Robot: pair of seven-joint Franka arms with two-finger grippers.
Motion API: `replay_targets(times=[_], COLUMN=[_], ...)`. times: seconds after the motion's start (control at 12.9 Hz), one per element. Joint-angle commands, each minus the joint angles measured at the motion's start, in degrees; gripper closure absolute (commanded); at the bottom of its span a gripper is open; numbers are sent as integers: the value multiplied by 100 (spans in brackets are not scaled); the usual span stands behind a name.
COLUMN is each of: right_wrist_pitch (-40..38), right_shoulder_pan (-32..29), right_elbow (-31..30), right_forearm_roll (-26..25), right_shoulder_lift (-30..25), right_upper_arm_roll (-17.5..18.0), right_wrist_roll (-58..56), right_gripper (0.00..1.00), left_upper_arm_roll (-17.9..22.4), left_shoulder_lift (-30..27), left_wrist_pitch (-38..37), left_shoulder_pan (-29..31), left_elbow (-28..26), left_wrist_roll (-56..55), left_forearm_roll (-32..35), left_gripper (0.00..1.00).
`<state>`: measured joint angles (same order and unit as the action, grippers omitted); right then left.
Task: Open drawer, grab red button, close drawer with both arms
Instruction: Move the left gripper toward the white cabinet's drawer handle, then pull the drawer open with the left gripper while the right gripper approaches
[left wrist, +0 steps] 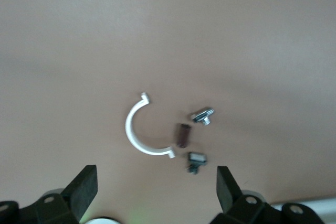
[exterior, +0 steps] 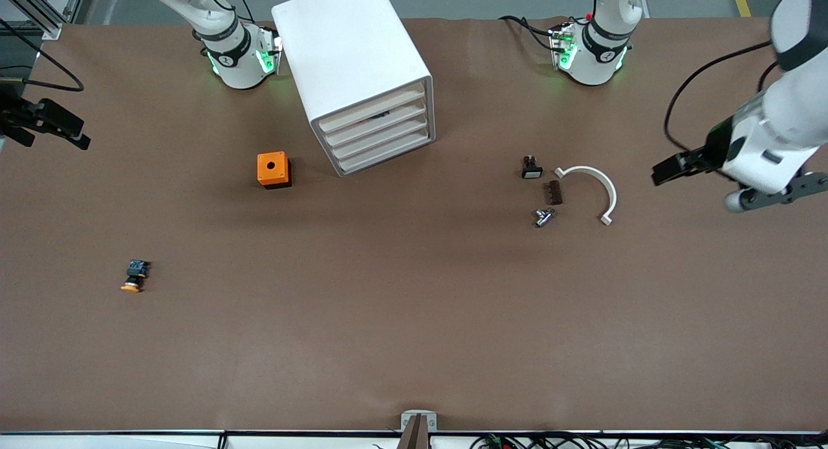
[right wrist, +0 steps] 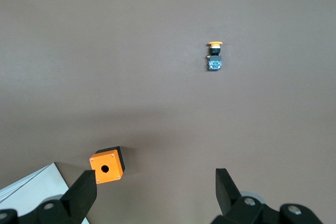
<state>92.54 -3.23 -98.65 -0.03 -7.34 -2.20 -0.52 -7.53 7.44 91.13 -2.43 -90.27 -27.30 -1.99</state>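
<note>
The white cabinet (exterior: 352, 61) stands near the arms' bases, and its four pale drawer fronts (exterior: 378, 135) all look pushed in. Which of them is the task's drawer I cannot tell. The button is in view. My left gripper (exterior: 669, 169) hangs open and empty over the left arm's end of the table. In the left wrist view its fingers (left wrist: 84, 187) spread wide above a few small things on the table. My right gripper (exterior: 57, 132) hangs open and empty over the right arm's end. A corner of the cabinet (right wrist: 29, 188) shows in the right wrist view.
An orange cube with a hole (exterior: 273, 169) sits beside the cabinet. An orange-yellow-capped button (exterior: 134, 275) lies nearer the front camera. Toward the left arm's end lie a white half-ring (exterior: 592, 189), a small black part (exterior: 531, 167), a brown piece (exterior: 554, 192) and a metal piece (exterior: 543, 217).
</note>
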Motion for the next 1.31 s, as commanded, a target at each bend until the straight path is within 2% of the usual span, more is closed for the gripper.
replay_targets(times=[0.0,0.23,0.39,0.7,0.93,1.08,1.24], right_wrist_pitch=[-26,10,27,272,352,352,344], right_shoulder_pan=[-160,-187,-178,-196,-222,-222,-222], right_elbow=[197,363,478,504,610,627,636], right_forearm_roll=[-41,-50,-49,-198,-225,-225,-225], right_shoulder_lift=[162,714,804,1049,1252,1446,1455], right_upper_arm_roll=[35,35,35,35,35,35,35], right_wrist_roll=[-10,-27,-19,-19,-19,-19,25], right_gripper=[0,0,0,0,0,0,0], left_upper_arm_roll=[-414,-785,-803,-803,-803,-811,-794], left_shoulder_lift=[528,1117,1556,2584,3043,3192,3342], left_wrist_pitch=[290,624,765,766,775,783,783], left_shoulder_pan=[-20,-318,-713,-1363,-1734,-1901,-2112], left_elbow=[0,27,88,623,782,818,809], left_wrist_roll=[-1525,-3592,-4560,-7109,-9067,-9652,-10038], left_forearm_roll=[-73,-73,-108,-565,-1056,-1364,-2065], left_gripper=[0,0,0,0,0,0,0])
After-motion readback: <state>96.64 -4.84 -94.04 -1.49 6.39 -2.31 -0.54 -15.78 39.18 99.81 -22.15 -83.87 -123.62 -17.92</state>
